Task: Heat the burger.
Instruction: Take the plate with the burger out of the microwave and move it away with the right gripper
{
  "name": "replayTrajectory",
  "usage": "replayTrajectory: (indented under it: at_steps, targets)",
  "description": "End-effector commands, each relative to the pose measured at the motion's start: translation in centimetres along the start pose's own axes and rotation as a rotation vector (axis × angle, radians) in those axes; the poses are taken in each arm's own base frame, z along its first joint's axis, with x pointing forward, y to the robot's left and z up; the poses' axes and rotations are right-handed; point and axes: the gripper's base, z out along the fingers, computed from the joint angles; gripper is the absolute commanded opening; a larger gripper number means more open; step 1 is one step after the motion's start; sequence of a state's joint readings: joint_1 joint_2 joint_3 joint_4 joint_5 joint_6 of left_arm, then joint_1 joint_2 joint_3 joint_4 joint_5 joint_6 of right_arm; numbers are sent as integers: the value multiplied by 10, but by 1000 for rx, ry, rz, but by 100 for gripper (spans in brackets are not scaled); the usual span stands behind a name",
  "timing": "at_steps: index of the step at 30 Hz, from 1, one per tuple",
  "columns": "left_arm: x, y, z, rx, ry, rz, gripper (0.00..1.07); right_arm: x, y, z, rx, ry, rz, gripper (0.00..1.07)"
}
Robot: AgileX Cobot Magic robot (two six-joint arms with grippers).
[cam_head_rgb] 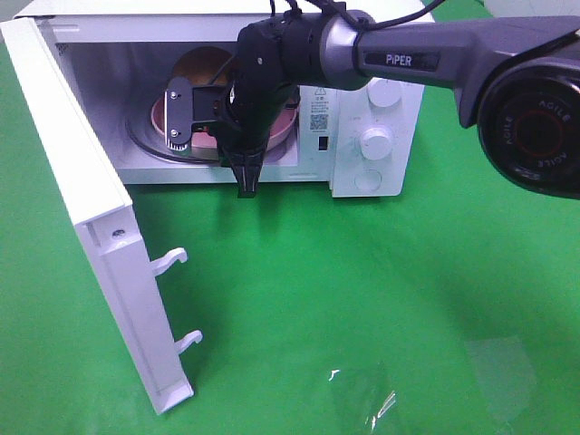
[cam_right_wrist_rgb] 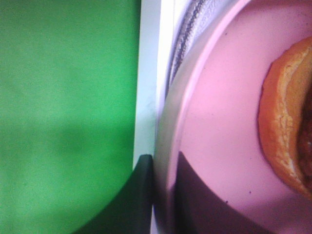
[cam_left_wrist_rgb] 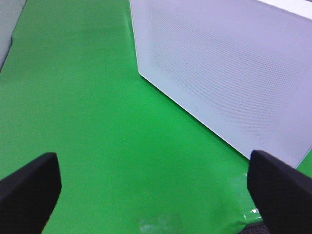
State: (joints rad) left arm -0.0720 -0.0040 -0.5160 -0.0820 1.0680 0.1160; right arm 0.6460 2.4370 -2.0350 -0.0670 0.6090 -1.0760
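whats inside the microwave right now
A pink plate on the glass turntable, with the burger on it. The right arm covers most of the plate and burger in the high view.

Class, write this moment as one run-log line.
microwave door: open | pink plate: inside, on turntable | burger: on plate | right pincer: shut at oven mouth, by plate rim | left pincer: open, over green cloth

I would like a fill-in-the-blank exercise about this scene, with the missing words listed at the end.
1. The microwave door is ____.
2. The burger sits on a ____ plate.
3. The right gripper has its jaws on the plate's ____.
4. The cloth under the microwave is ____.

Missing words: open; pink; rim; green
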Motion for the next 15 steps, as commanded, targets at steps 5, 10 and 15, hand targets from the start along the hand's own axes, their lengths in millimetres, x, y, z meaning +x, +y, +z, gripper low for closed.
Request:
replayTrajectory:
  at_steps: [5,10,15]
  targets:
    - [1,0,-3,-4,-18,-4,96,-3,-4,-23,-9,10,-46,0]
    - [1,0,-3,-4,-18,-4,96,2,7,-27,-5,16,-119,0]
    - [1,0,-3,-4,-18,-4,96,7,12,-36,58,22,-191,0]
